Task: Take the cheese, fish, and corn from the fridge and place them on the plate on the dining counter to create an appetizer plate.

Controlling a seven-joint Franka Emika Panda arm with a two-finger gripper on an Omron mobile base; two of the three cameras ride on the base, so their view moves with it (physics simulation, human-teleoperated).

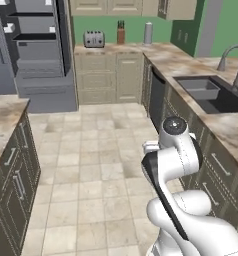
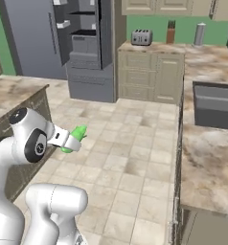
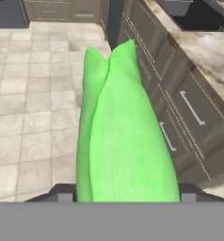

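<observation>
Pale tiled floor (image 1: 91,165) throughout; dining counter (image 1: 226,125) runs along 3 o'clock of the left base view, dark sink (image 1: 211,92) inset, grey faucet (image 1: 236,62) behind; fridge (image 2: 82,43) at 11 o'clock of the right base view, door open, shelf contents too small to tell. Gripper (image 3: 123,194) closed on the corn (image 3: 125,136); only finger bases show beside the husk; corn (image 2: 74,136) held above the floor. Toaster (image 2: 141,37) on the far counter.
</observation>
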